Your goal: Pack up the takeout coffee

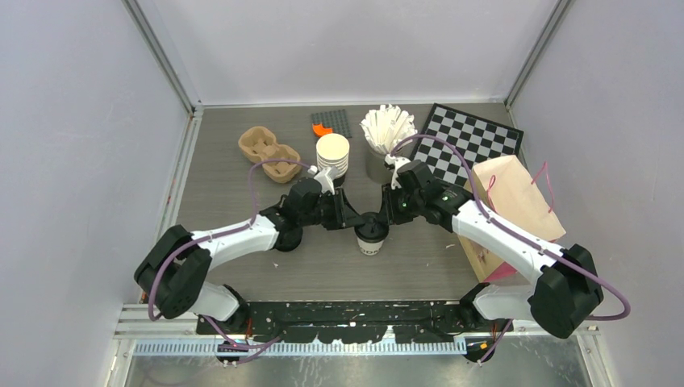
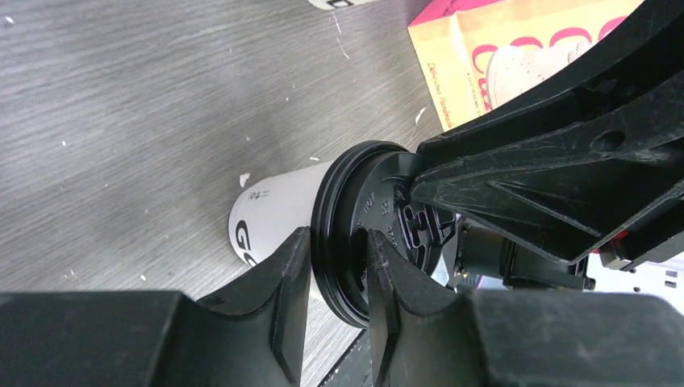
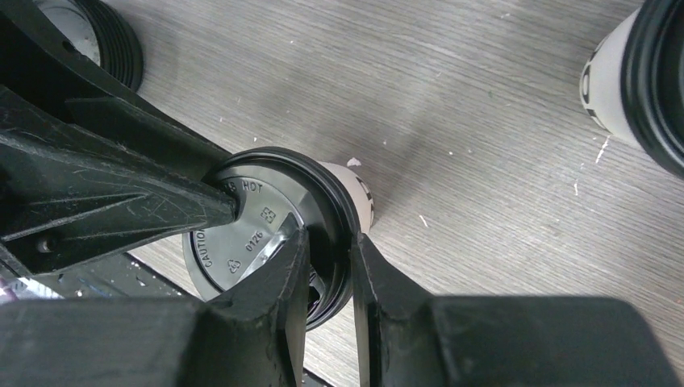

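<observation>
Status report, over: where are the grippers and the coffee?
Left gripper and right gripper both clamped on rim of lid of coffee cup. Cup upright, not yet packed. Second lidded cup nearby, nothing seen in the way.

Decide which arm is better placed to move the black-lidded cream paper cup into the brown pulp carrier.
Left, probably. Left gripper and right gripper both pinch the black-lidded cup; the brown pulp carrier sits rear left.
</observation>
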### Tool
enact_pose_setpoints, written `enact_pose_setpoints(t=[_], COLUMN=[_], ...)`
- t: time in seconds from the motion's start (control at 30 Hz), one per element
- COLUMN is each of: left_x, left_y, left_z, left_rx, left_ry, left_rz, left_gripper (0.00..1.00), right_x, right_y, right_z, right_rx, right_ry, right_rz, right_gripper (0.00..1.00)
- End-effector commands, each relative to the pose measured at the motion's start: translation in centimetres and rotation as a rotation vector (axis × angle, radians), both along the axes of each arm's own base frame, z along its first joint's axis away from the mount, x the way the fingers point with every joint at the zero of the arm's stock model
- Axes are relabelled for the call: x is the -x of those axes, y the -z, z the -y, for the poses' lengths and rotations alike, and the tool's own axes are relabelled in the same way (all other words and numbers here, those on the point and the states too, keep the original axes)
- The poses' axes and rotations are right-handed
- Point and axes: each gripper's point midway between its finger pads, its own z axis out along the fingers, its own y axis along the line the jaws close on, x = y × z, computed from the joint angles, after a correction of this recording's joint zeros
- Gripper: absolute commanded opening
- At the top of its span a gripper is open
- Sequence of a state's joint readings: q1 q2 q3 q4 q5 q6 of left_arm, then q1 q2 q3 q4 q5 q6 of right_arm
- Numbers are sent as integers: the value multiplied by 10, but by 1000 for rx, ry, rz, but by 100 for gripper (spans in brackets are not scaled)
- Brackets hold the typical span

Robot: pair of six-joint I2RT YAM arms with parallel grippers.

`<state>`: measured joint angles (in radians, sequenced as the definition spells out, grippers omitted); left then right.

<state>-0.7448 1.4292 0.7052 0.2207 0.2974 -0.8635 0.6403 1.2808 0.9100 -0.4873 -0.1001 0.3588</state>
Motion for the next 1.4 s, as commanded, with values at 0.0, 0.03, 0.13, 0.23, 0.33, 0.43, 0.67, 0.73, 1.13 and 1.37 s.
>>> enact_pose_setpoints(t=[0.0,0.03,0.13,0.23,0.33,0.43,0.67,0.73,1.13,1.37], left_x=[45,43,38,35,31,23,14,17,57,65], left_y=[53,41,5,-23,-41,-54,-89,-98,-100,-80], left_z=[-29,-24,-11,-3,-2,-7,-52,-77,-168,-180], left_rx=[-208,-179,-103,-60,-65,-103,-236,-288,-435,-409], left_ry=[63,69,98,119,124,98,-55,-121,-230,-246], left_rz=[-157,-140,-92,-56,-22,15,110,149,259,307], left_gripper=[29,29,31,37,50,59,77,97,100,100], right_x=[29,26,19,14,10,1,7,0,6,16], right_y=[16,5,-20,-36,-51,-66,-96,-105,-128,-118], right_z=[0,-2,-6,-6,-1,10,7,16,21,9], right_rx=[24,9,-2,10,34,86,41,68,-20,-73], right_ry=[-41,-44,-60,-69,-85,-61,-105,-66,0,-58], right_rz=[-140,-120,-80,-51,-8,53,103,153,209,210], right_gripper=[29,30,33,38,58,76,89,90,91,91])
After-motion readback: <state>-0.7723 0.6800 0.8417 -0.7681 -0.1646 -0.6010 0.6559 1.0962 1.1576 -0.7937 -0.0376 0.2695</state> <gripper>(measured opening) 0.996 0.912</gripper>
